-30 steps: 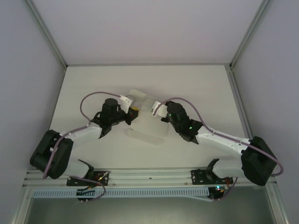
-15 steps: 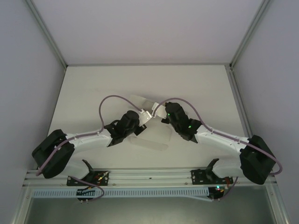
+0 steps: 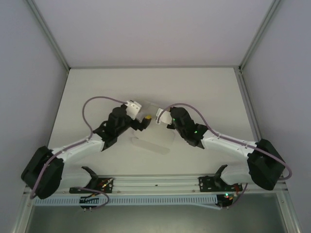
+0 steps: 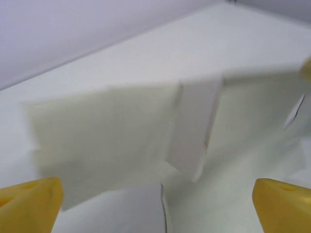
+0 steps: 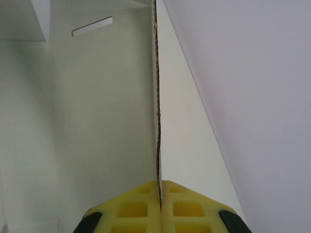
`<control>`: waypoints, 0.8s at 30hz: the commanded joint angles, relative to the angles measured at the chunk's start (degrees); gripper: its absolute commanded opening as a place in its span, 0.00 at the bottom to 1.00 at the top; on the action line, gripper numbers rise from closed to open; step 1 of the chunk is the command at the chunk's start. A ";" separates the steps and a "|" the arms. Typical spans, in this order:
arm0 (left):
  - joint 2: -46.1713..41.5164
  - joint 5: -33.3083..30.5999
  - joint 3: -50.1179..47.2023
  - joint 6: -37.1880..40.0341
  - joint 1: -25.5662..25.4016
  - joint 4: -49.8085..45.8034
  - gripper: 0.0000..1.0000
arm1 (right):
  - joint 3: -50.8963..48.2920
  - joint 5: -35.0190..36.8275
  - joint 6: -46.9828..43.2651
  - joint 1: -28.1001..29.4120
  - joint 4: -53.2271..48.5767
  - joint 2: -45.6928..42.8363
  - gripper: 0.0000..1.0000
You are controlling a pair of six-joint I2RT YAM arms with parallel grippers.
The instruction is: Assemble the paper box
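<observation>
Tabletop (image 3: 97,87), plain white, makes the floor of your cell. It is closed in by pale walls (image 3: 146,29) and grey metal corner posts (image 3: 48,35), with a metal rail (image 3: 155,180) along the near edge where both arms are bolted.

The paper box (image 3: 154,135) sits mid-table between your two grippers. It is thin white cardboard, partly folded, with one panel raised and a long flap lying flat toward the rail.

Your right gripper (image 5: 159,196) has its yellow pads pressed together on the edge of an upright panel, which carries a narrow slot (image 5: 92,26) near its far end.

Your left gripper (image 4: 155,208) is spread wide, with its yellow fingertips (image 4: 29,199) at either lower corner of the left wrist view. The blurred sheet lies just ahead of them, and you cannot tell whether they touch it.
</observation>
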 commanded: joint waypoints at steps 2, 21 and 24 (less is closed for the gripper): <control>-6.45 6.85 -1.10 -12.12 6.93 -0.30 1.00 | 1.10 3.02 -6.56 0.38 8.72 3.08 0.00; 17.34 14.08 12.71 -22.37 32.63 -10.15 1.00 | -1.56 3.45 -31.00 0.77 35.76 20.00 0.00; 21.49 18.24 14.51 -20.88 32.59 -9.65 1.00 | -3.15 5.37 -34.33 0.95 42.85 23.30 0.00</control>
